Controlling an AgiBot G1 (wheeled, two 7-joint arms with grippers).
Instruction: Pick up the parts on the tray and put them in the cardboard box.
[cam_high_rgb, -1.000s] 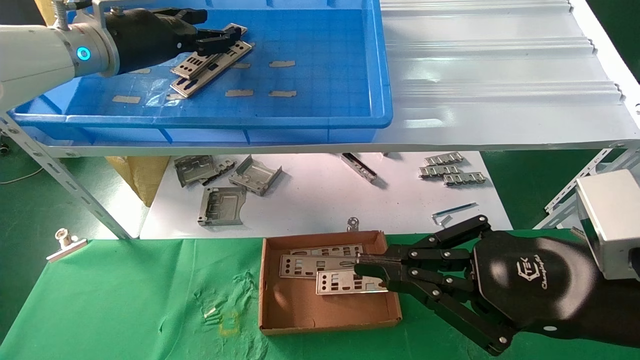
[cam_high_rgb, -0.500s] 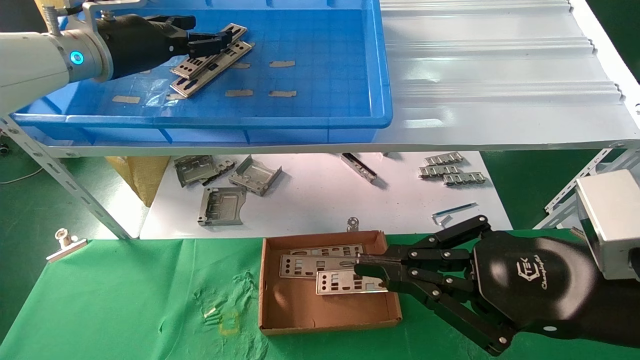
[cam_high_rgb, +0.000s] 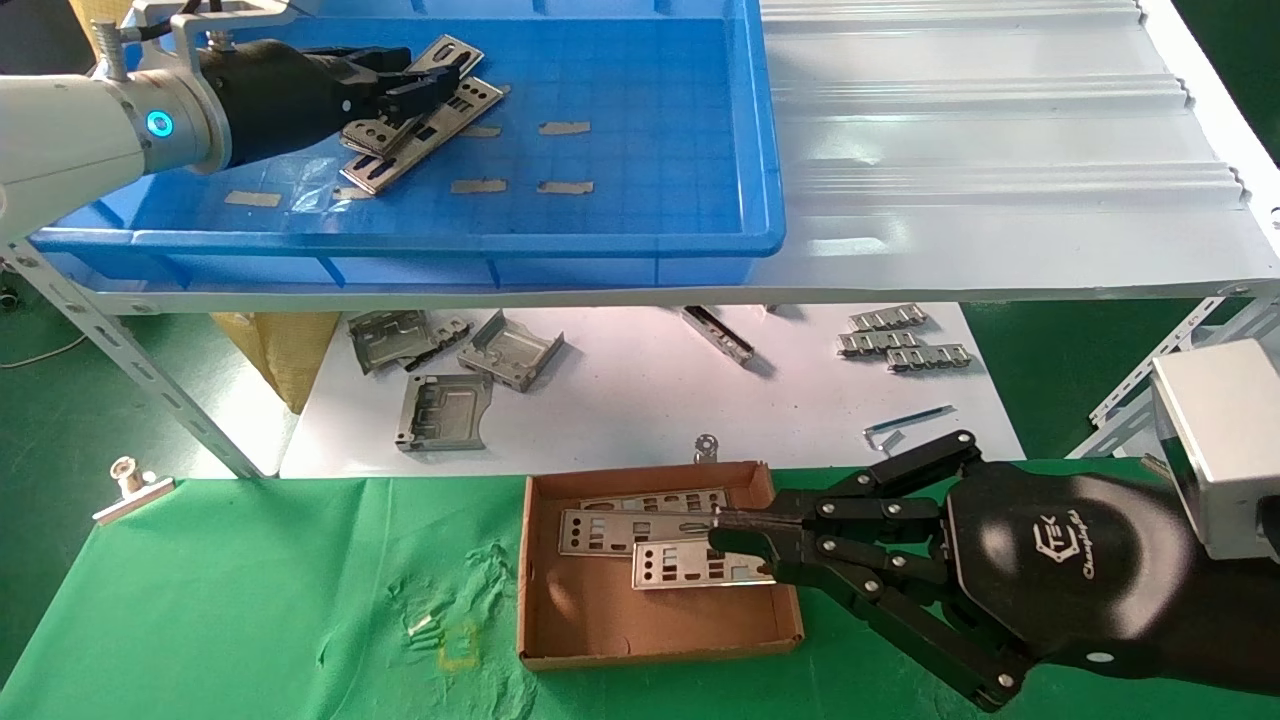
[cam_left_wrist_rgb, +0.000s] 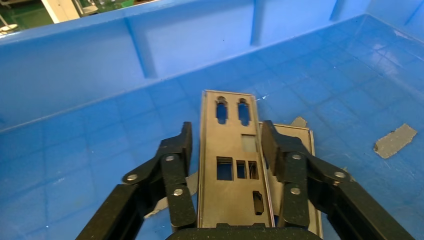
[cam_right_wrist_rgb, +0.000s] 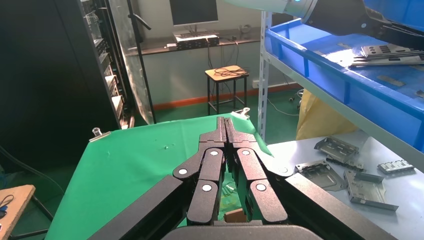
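The blue tray (cam_high_rgb: 650, 150) stands on the upper shelf at the left. Inside it my left gripper (cam_high_rgb: 425, 85) is half open around one silver part (cam_high_rgb: 445, 52), whose far end tilts up off the floor. The left wrist view shows that part (cam_left_wrist_rgb: 230, 150) between the fingers (cam_left_wrist_rgb: 180, 155), with a second part (cam_left_wrist_rgb: 297, 145) lying under it. Lower down, the cardboard box (cam_high_rgb: 620, 610) sits on green cloth and holds three parts (cam_high_rgb: 640, 530). My right gripper (cam_high_rgb: 722, 530) hovers shut over the box's right side with nothing in it.
A white corrugated sheet (cam_high_rgb: 1000, 150) covers the shelf right of the tray. Below lie bent grey brackets (cam_high_rgb: 450, 370) and toothed strips (cam_high_rgb: 900, 340) on a white board. A metal clip (cam_high_rgb: 130, 485) sits at the cloth's far left corner. A slanted shelf strut (cam_high_rgb: 130, 370) runs down the left.
My left gripper has barely moved, but the top part has shifted slightly against the other part. The right arm has not moved.
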